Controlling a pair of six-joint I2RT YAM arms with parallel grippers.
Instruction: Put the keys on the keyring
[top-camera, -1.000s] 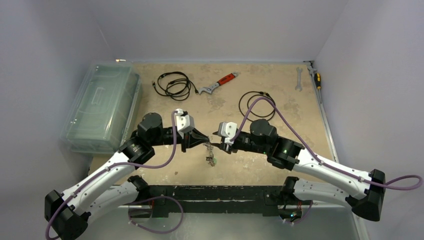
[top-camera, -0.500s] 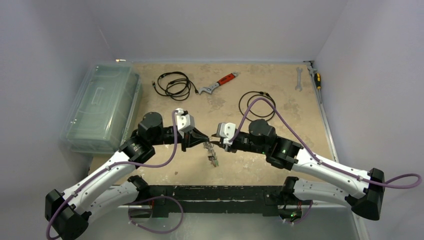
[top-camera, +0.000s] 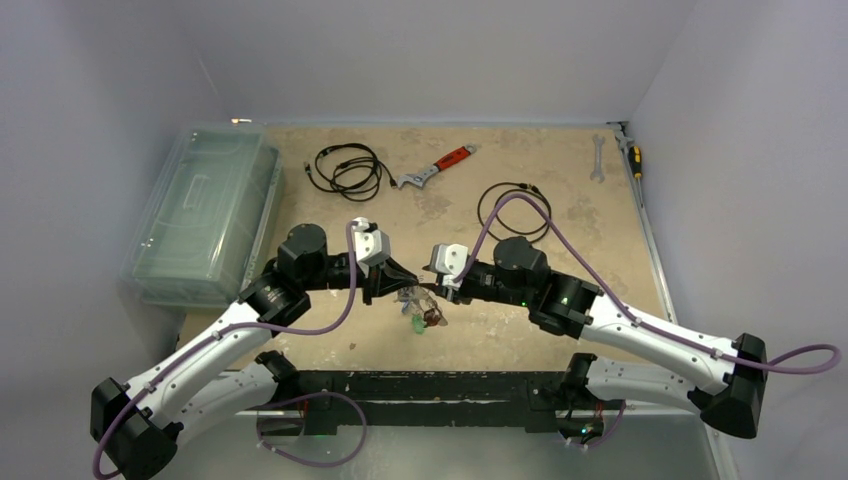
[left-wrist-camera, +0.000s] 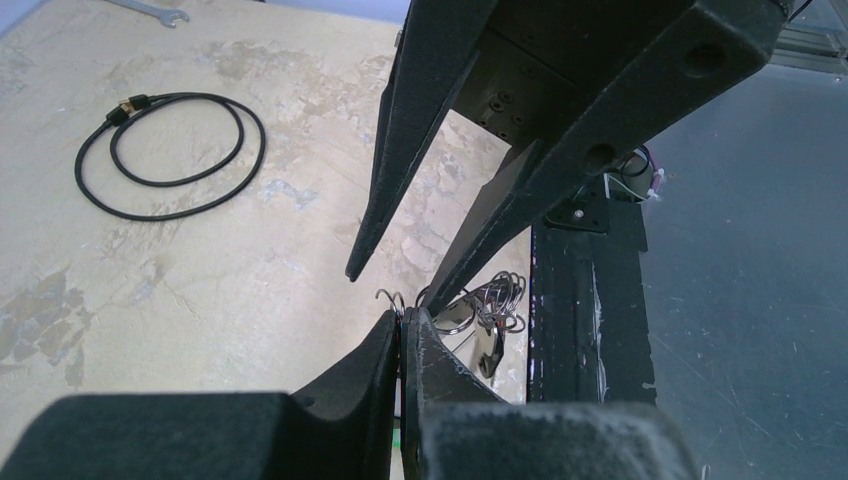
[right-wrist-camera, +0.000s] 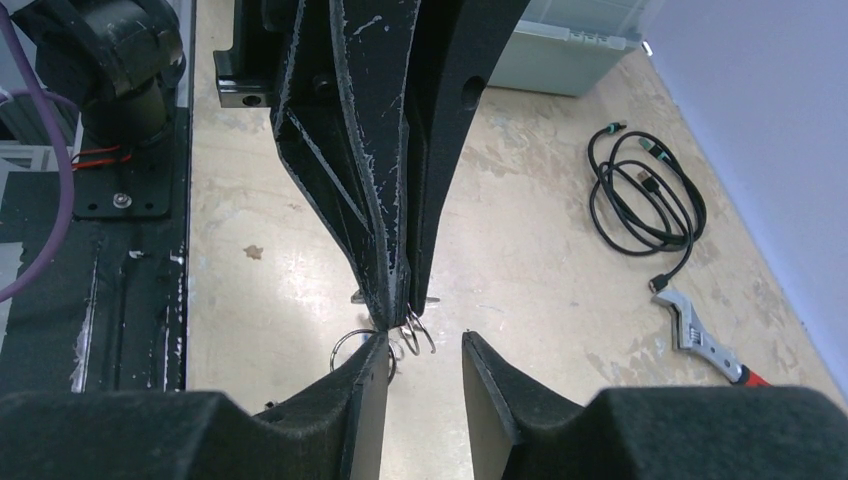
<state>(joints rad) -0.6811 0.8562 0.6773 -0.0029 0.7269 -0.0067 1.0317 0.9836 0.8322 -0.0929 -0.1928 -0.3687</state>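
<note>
Thin grey wire loops of the keyring (right-wrist-camera: 418, 332), bunched right where the two claws meet, near the front middle of the worktop (top-camera: 560, 170). Full hoop impossible to trace: only overlapping coils, partly behind black fingers in both wrist views. Small keys (top-camera: 426, 319) clustered just below those loops in the overhead view, a green bit and a dark reddish bit among the silver. Too small and tangled to count, and unclear whether hanging or resting on the surface. From the left wrist, one silver blade dangling under the rings.

Left claw (left-wrist-camera: 405, 322) pressed together, no gap between the fingers, nipping a strand of the ring wire at the very tips, a small hook of wire poking out just above. Right claw (right-wrist-camera: 420, 345) apart, a clear gap between its fingers, nothing gripped. Loops just beyond that gap, one finger close beside a round ring, contact hard to judge. Tips of both claws nearly nose to nose.

Farther out on the mottled beige surface:
- a black cable coil (top-camera: 352, 178) toward the back left
- a second cable coil (left-wrist-camera: 125, 106) behind the right arm, partly covered by it from above
- a red-handled adjustable wrench (top-camera: 440, 167) between the two
- a spanner (top-camera: 597, 157) and a screwdriver (top-camera: 632, 155) at the back right edge
- a clear lidded plastic box (top-camera: 200, 215) at the left edge

Pale grey walls on three sides, and a black rail (top-camera: 420, 385) along the front.
</note>
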